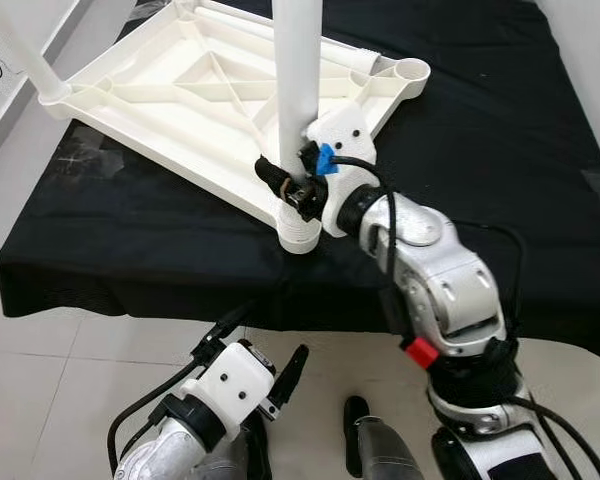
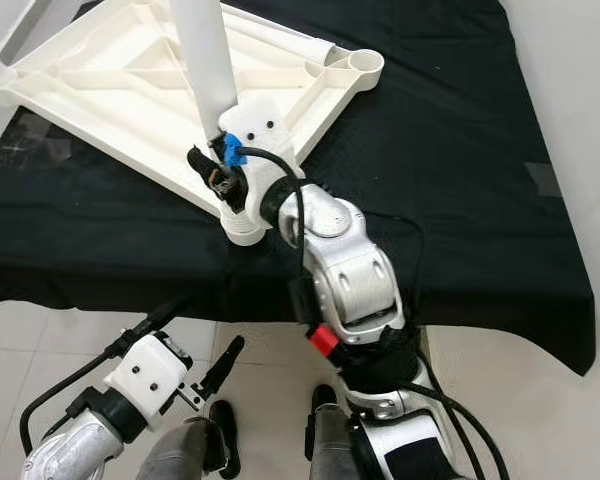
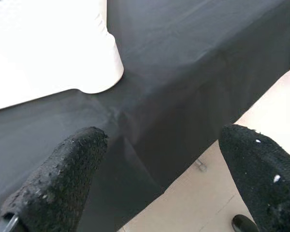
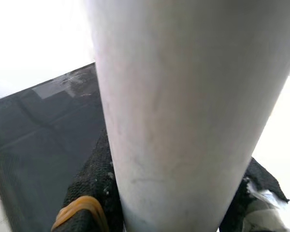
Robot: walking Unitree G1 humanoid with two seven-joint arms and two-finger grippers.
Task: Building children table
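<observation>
The children's table top point(image 1: 180, 95) lies upside down on a surface draped in black cloth point(image 1: 480, 120), its ribbed underside facing up, toward 11 o'clock in the head views. The right pincer point(image 1: 285, 185) is closed around a white tube leg point(image 1: 298, 90), low on the tube, just above the corner socket point(image 1: 300, 235) nearest the robot. The leg stands roughly upright with its foot end in or at that socket; whether it is pushed fully home I cannot tell, because the pincer and wrist cover the join. In the right wrist view the tube point(image 4: 183, 121) sits between the black fingers point(image 4: 94, 193), squeezed on both sides.

At 10 o'clock another leg point(image 1: 35, 65) sticks out from the far-left corner, so that one looks fitted. The corner at 1 o'clock shows an open round socket point(image 1: 412, 72) with nothing in it, and a further loose tube point(image 1: 345, 52) seems to lie along the top's far edge beside it. The fourth corner is out of frame.

The left pincer point(image 1: 255, 365) hangs low at 7 o'clock, over the tiled floor point(image 1: 40, 350) in front of the surface edge, fingers spread apart and holding nothing.

My reading: roughly midway. One leg appears in, a second is being seated, and at least one socket remains to fill before the table can be turned upright
</observation>
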